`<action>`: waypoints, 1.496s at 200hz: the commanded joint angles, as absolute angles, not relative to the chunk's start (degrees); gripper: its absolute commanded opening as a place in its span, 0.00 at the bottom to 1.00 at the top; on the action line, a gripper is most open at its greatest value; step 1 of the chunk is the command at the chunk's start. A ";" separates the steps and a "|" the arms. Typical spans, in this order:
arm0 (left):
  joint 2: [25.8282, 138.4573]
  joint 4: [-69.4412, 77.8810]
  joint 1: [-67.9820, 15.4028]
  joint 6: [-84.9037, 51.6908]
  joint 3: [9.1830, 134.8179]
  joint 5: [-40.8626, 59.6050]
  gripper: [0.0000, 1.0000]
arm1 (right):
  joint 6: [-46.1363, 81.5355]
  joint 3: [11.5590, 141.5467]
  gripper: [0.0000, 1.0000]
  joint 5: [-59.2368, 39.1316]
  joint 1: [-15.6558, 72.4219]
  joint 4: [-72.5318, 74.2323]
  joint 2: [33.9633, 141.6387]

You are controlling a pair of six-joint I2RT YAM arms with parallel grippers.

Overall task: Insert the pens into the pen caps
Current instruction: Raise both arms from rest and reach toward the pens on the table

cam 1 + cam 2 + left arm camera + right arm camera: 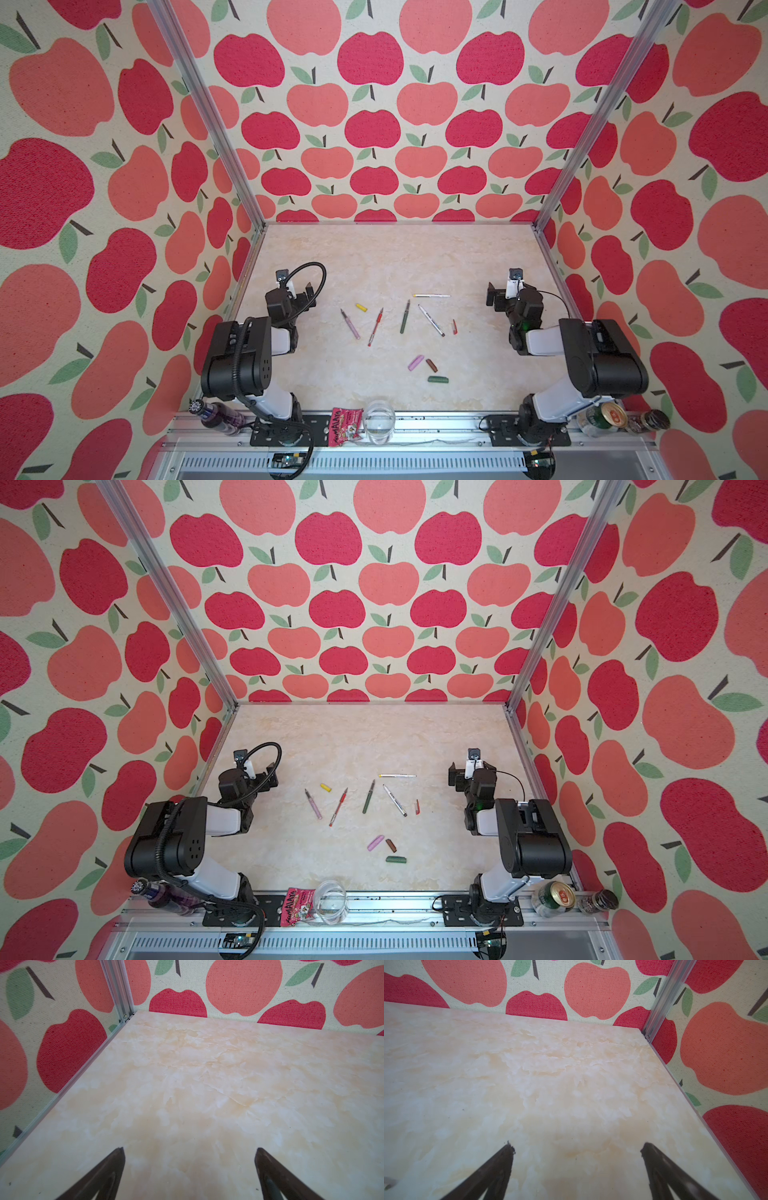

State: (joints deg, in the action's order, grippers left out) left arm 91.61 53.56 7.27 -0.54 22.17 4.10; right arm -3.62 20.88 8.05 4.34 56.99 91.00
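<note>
Five pens lie mid-table in both top views: lilac-pink, red, dark green and two white ones. The caps lie loose: yellow between the lilac-pink and red pens, thin red right of the white pens, and pink, brown and dark green nearer the front. My left gripper hovers left of the pens, open and empty. To their right, my right gripper is open too. Both wrist views show bare table and walls.
Apple-print walls with aluminium posts close three sides. On the front rail stand a purple bottle, a snack packet, a glass, a can and a dark jar.
</note>
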 commanded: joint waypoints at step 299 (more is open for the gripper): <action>60.34 -8.04 -29.83 18.34 48.79 15.23 0.99 | 60.21 74.04 0.65 17.31 35.24 -34.85 97.77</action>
